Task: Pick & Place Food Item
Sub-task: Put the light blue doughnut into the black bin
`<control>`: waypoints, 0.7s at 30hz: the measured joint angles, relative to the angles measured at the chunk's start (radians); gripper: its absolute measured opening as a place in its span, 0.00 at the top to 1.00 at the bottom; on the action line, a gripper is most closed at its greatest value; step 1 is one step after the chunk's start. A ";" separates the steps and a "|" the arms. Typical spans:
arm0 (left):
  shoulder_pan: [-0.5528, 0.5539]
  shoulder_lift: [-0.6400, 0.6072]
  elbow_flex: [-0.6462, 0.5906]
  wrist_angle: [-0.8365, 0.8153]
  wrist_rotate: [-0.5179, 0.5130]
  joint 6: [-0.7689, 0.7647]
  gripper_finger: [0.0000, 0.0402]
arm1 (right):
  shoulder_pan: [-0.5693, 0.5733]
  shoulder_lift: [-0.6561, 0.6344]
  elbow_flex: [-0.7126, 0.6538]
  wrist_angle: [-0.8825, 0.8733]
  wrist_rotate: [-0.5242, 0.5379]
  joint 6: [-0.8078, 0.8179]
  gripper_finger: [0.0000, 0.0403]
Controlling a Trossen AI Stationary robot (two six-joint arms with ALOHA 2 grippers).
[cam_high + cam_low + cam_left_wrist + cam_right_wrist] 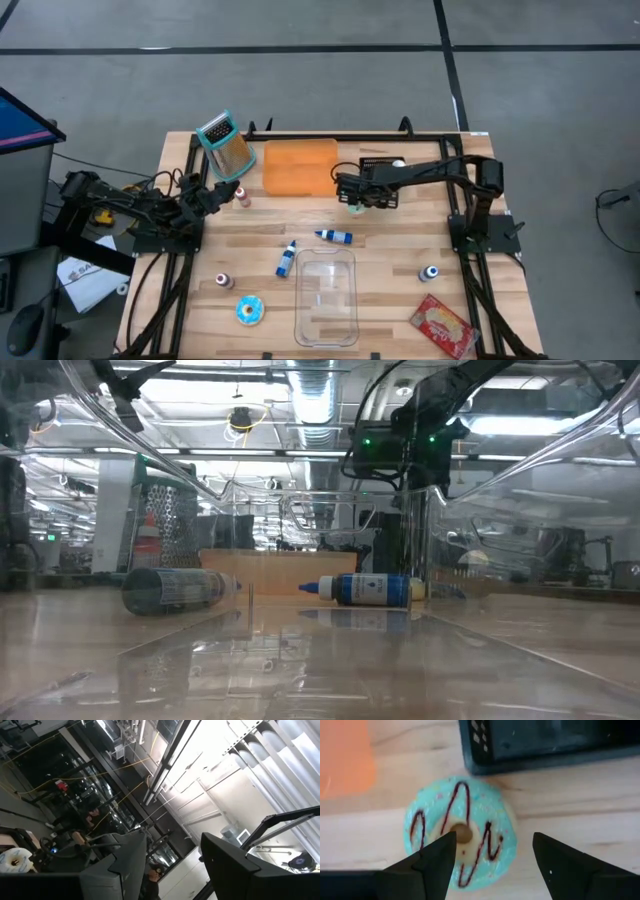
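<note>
A teal-iced doughnut [470, 815] with dark drizzle lies flat on the wooden table [400, 250]. It sits between the orange cutting board [299, 166] and a black tray [545, 742], and shows in the high view as the doughnut [356, 208]. My right gripper [495, 840] hangs just above it, pointing down and open. One finger stands over the doughnut's hole, the other past its rim. Whether they touch it does not show. My left gripper [172, 840] waits open at the table's left edge [225, 192], tipped upward with nothing between its fingers.
A metal grater [224, 143] stands at the far left. A clear plastic container [326, 297] sits at the near middle, with two blue-labelled bottles [336, 236] [287, 258] beside it. A second doughnut [250, 310], small jars and a red packet [443, 325] lie along the near side.
</note>
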 joint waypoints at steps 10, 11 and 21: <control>0.000 0.000 0.000 0.000 0.000 0.004 0.54 | -0.005 0.014 -0.026 -0.005 0.005 0.002 0.37; 0.000 0.000 0.000 0.000 0.000 0.004 0.54 | -0.007 0.014 -0.029 -0.002 0.003 0.004 0.37; 0.000 0.000 0.000 0.000 0.000 0.000 0.54 | -0.008 0.014 -0.047 0.036 -0.001 0.007 0.37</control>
